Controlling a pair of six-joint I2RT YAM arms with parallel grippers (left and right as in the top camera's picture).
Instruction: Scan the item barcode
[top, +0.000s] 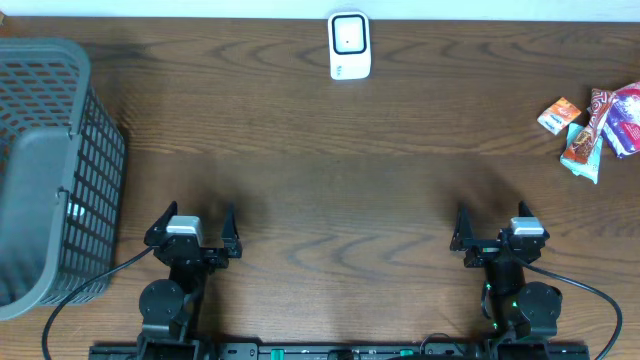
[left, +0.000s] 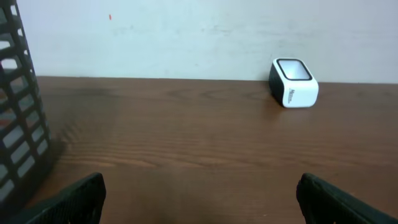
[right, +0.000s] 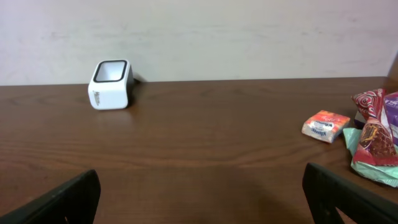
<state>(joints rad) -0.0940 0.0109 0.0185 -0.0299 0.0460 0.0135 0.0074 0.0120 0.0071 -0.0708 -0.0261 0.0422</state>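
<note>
left pincer and right pincer both gape wide, holding nothing; open tabletop ahead to the scanner, basket wall close outside the left, packets beyond the right.

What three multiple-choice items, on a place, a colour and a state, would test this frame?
1. The snack packets lie: A. far right B. centre C. far left
2. The scanner casing is: A. red B. white C. green
3. The left gripper and right gripper are: A. shut on a packet B. shut, empty C. open, empty
Key: 1 A, they sit far right in the overhead view; 2 B, the casing looks white in every view; 3 C, both pairs of fingers stand apart, nothing between.
</note>
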